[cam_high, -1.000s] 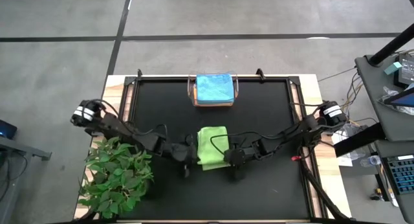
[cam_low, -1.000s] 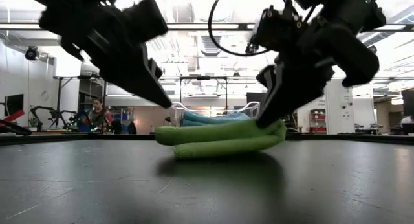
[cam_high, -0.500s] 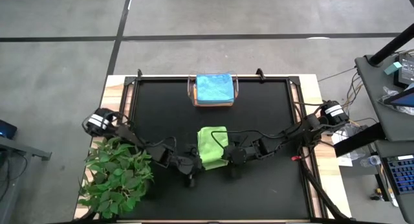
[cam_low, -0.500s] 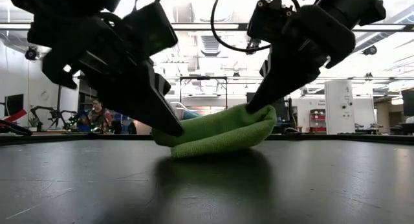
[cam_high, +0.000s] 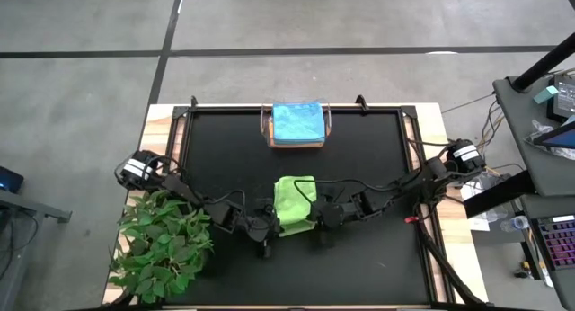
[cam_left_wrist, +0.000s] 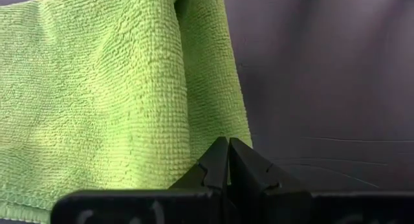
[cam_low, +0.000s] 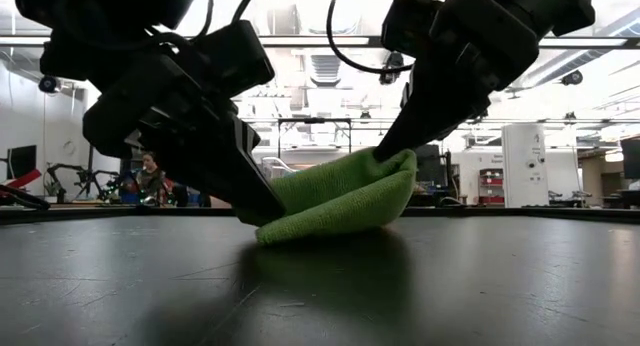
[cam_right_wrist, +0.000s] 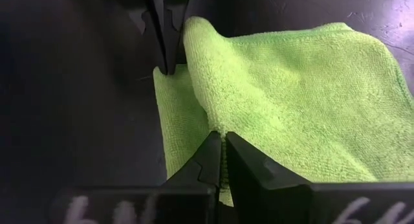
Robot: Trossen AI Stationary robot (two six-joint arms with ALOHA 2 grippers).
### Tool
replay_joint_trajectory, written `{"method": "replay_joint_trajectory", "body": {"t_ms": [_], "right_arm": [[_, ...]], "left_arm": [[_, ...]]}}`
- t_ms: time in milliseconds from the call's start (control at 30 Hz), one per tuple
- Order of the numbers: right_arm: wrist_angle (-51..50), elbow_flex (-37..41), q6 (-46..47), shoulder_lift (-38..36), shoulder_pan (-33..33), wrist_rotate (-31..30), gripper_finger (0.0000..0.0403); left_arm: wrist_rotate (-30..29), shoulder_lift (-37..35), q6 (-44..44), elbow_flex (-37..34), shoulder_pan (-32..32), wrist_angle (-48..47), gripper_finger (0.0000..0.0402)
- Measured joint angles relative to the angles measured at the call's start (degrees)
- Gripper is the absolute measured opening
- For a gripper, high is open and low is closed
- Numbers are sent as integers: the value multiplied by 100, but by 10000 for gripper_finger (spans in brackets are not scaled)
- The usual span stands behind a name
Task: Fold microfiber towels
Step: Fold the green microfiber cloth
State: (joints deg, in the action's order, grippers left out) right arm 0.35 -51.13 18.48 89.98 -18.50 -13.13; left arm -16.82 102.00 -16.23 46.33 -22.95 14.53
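A lime green microfiber towel [cam_high: 295, 203] lies folded on the black table, its near right part raised like a tent [cam_low: 345, 191]. My right gripper [cam_right_wrist: 223, 138] is shut on that raised part. My left gripper [cam_left_wrist: 228, 146] is shut, its tips down at the towel's near left corner [cam_low: 262, 214]. A light blue towel [cam_high: 297, 120] lies in the clear bin [cam_high: 325, 127] at the far edge. My left gripper presses its shut fingertips [cam_right_wrist: 166, 65] down on the lower layer's near left corner [cam_right_wrist: 159, 78], slanting down from the table's left. That corner stays flat on the table. My right gripper pinches the upper layer's edge [cam_right_wrist: 213, 123] between its two fingers, slanting down from the right. The pinched edge is lifted clear [cam_low: 395, 158], and the cloth slopes down from it to the table.
A leafy green plant [cam_high: 162, 248] stands at the near left corner, close to my left arm. The bin sits at the middle of the far edge. Bare black tabletop [cam_high: 368, 158] lies between bin and towel and to the right. A person [cam_low: 152, 176] sits far behind the table.
My left gripper has come down toward the near edge, and its shut tips now stand on the towel's near left corner. My right gripper has risen slightly with the upper layer's edge, so the flat folded towel now peaks on its right while the left stays down.
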Motion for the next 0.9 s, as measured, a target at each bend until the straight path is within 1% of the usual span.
{"method": "replay_joint_trajectory", "body": {"t_ms": [167, 300, 400, 467, 567, 733, 900], "right_arm": [[-14, 0, -7, -60, -31, 0, 12], [-30, 0, -153, -71, -111, 6, 12], [-153, 0, -200, -75, -180, 9, 12], [-311, 0, -273, -77, -235, 35, 12], [-551, 2, -431, -77, -291, 275, 12], [-921, 2, -494, -77, -332, 309, 12], [-757, 2, -668, -77, -351, 448, 12]], "left_arm": [[1, 0, -4, -47, 1, 48, 0], [22, 221, -43, -74, 10, 195, 0], [234, 370, -183, -12, 46, 312, 0], [301, 365, -260, -33, 51, 306, 0], [297, 252, -272, -91, 49, 205, 0], [299, 96, -288, -97, 51, -179, 0], [293, 96, -279, -63, 49, -184, 0]]}}
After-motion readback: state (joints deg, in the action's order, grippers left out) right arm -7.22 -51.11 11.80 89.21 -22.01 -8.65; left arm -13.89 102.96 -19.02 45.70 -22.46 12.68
